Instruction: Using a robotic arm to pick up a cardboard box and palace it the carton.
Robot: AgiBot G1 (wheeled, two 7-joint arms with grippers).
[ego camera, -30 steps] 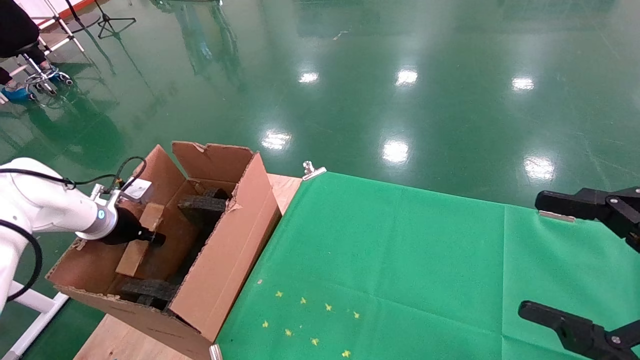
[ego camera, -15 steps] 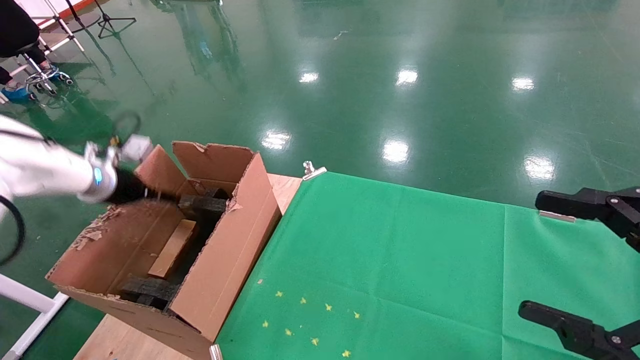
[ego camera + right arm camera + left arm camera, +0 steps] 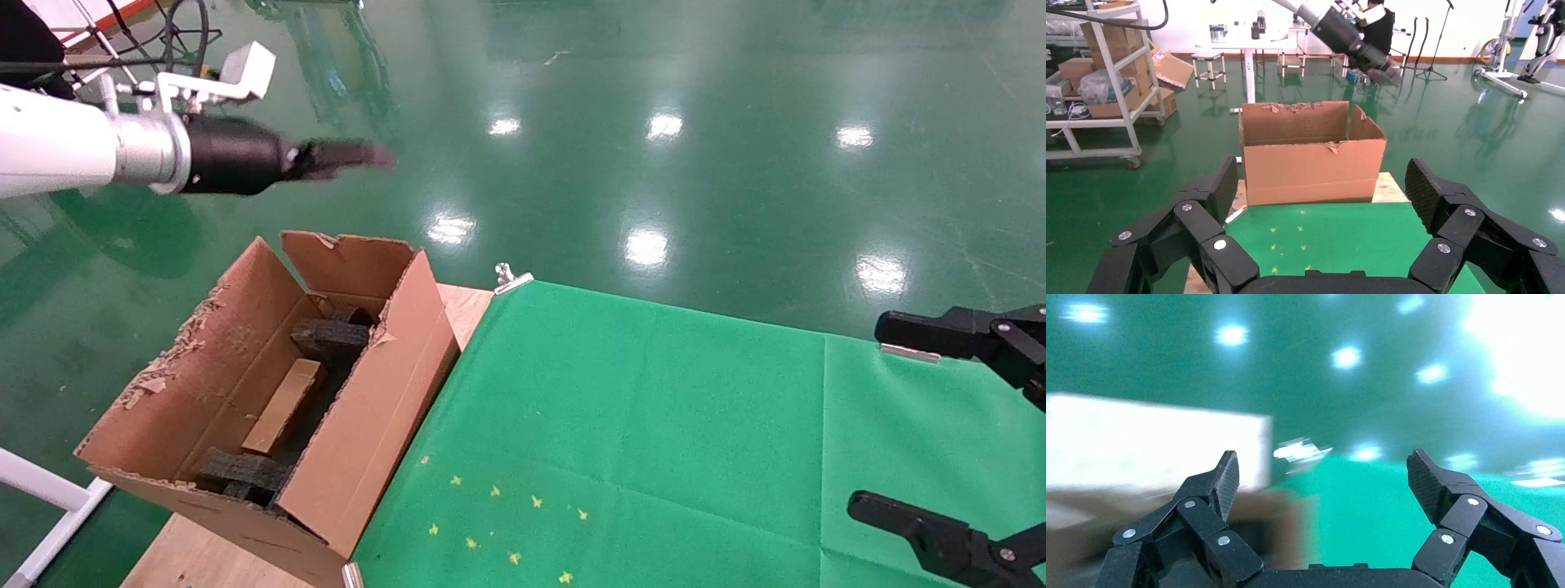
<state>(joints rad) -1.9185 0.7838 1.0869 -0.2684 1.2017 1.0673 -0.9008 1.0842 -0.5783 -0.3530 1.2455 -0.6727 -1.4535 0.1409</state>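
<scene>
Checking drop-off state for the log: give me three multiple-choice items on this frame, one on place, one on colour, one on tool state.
1. Where is the cardboard box?
A. on the green cloth
B. inside the carton
C. in the left tool

2. What colour are the foam pieces in the carton?
A. white
B. yellow
C. dark

3. The left tool is:
A. open and empty
B. shut on the box
C. inside the carton

Answers: 1 B, it lies between the carton walls; 2 C, near black in the head view; 3 A, spread fingers hold nothing in the left wrist view.
</scene>
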